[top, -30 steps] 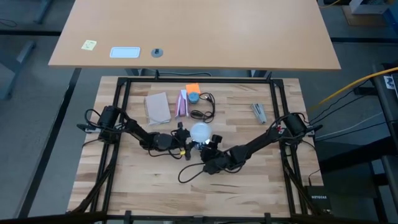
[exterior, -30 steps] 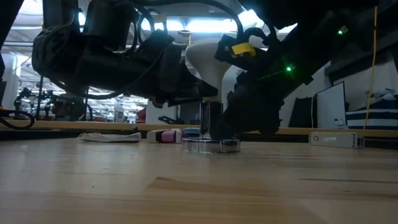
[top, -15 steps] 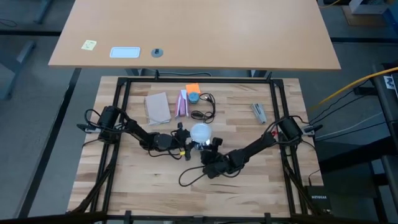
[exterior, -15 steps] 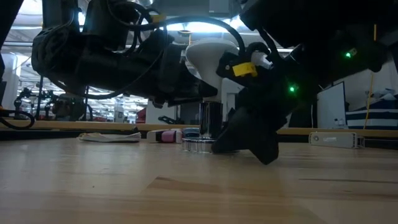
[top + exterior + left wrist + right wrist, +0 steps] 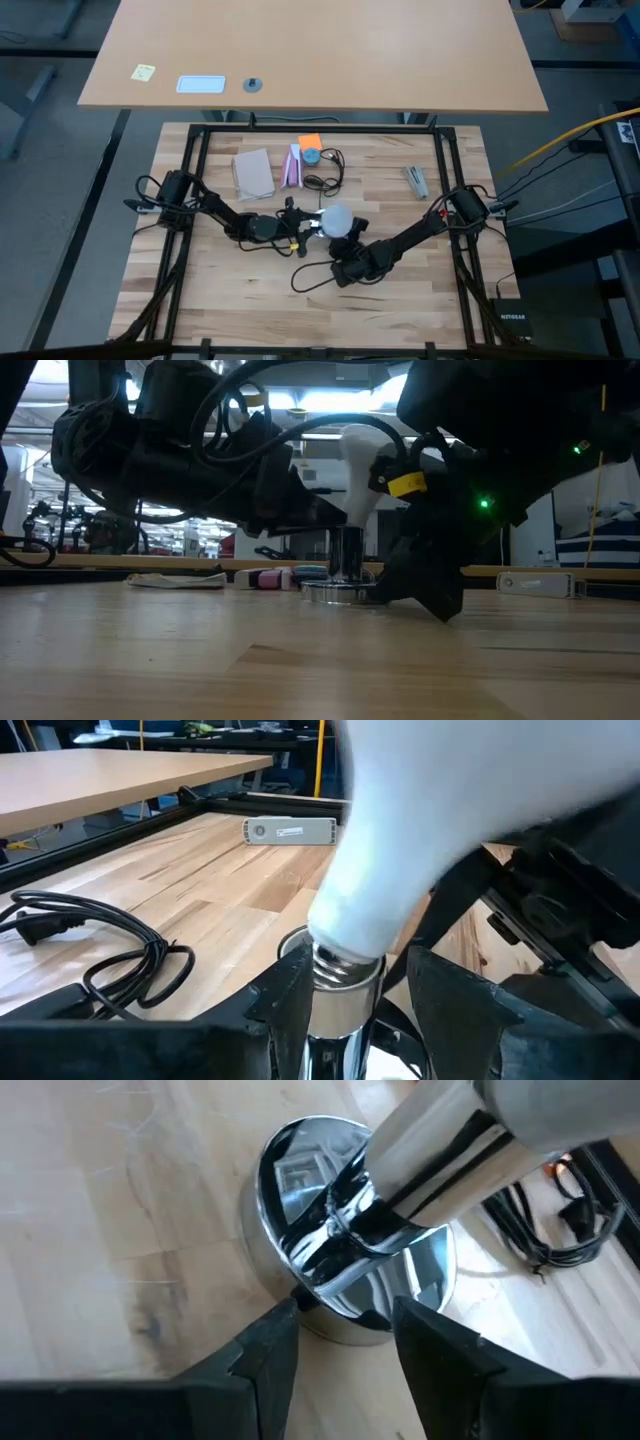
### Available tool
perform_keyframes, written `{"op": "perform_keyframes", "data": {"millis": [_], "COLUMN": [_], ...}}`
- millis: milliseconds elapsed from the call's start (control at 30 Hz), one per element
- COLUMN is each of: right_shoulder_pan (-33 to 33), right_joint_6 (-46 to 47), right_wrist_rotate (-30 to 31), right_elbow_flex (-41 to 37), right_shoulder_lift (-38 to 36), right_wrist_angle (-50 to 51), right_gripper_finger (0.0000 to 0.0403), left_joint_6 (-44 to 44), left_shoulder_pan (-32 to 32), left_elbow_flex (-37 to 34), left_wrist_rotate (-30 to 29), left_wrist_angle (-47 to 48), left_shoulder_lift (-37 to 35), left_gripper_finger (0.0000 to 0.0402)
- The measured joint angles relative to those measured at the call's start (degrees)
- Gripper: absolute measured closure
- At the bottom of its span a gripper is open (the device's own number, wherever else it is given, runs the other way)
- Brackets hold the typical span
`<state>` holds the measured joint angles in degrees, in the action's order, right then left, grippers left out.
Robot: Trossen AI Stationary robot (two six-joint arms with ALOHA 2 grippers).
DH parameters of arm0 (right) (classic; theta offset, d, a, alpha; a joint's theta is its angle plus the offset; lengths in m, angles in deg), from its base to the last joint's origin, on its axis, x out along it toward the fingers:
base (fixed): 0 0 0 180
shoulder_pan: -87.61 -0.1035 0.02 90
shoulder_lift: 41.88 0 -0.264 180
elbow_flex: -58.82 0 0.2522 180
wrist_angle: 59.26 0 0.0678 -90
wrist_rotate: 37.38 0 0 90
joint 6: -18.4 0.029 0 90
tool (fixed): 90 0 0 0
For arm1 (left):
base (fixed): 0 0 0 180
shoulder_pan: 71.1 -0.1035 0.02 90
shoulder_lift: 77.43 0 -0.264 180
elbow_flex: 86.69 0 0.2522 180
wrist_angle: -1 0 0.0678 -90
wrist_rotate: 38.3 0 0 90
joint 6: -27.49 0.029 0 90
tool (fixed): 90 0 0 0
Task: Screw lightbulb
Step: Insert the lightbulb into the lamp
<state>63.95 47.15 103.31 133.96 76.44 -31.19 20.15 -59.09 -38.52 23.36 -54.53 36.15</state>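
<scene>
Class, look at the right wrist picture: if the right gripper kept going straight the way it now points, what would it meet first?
Most likely the silvery socket base: the right gripper points at the disc's edge, its open fingers just short of it. The lightbulb stands above that line. Depth is hard to judge.

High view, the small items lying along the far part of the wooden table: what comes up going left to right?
Grey pad → pink-and-white packet → orange block with a blue thing just below it → coiled black cord → small metal piece.
</scene>
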Motion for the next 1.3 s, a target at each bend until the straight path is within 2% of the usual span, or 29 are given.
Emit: {"op": "perform_keyframes", "data": {"millis": [500, 1033, 1167, 1300], "right_shoulder_pan": [0.02, 0.07, 0.07, 0.07], "right_joint_6": [-0.52, -0.72, -0.75, -0.75], "right_wrist_rotate": [0.09, -0.1, -0.1, -0.09], "right_elbow_flex": [-0.09, -0.13, -0.15, -0.15], "right_shoulder_lift": [0.05, 0.05, 0.05, 0.05], "right_wrist_angle": [0.17, 0.26, 0.27, 0.27], "right_gripper_finger": [0.0236, 0.0236, 0.0236, 0.0236], "left_joint_6": [0.15, 8.22, 8.2, 3.68], "left_shoulder_pan": [0.0, 0.16, 0.39, 0.03], "left_elbow_flex": [-0.02, -0.02, -0.02, -0.02], "left_wrist_rotate": [0.13, -1.01, -1.94, -2.32], "left_wrist_angle": [0.06, -0.53, -0.57, -0.56], "left_shoulder_lift": [0.0, 0.07, 0.07, 0.07], "left_gripper_finger": [0.0247, 0.0247, 0.0247, 0.0247]}}
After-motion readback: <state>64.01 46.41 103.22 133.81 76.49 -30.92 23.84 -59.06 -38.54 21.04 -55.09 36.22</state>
